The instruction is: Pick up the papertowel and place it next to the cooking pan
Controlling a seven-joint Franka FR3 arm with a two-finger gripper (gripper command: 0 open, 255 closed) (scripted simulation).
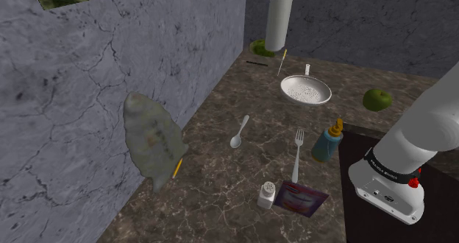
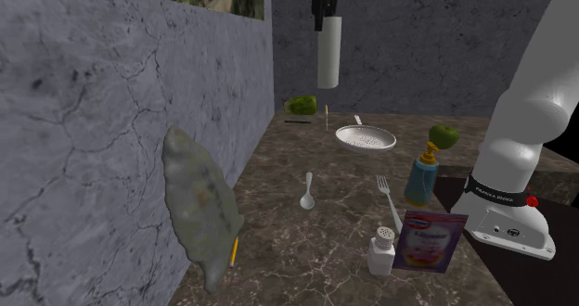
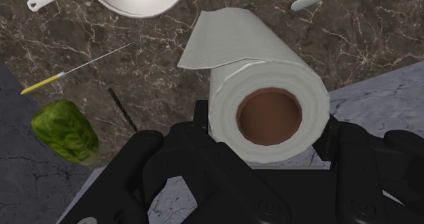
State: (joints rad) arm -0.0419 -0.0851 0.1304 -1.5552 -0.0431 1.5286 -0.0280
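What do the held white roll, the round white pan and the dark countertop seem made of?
The white paper towel roll looks like soft matte paper, judging by its ribbed layers and loose flap; its brown core is probably cardboard. The round white pan is drawn plain white with a dotted base, so its material stays open. The dark brown countertop looks like marble-like stone with pale veins.

The white roll [image 1: 279,17], brown-cored with one loose sheet end, hangs upright in the claw [image 2: 324,15], high above the bench [image 1: 221,179]. The pale round pan [image 1: 305,91] lies flat on the bench, handle toward the far wall.
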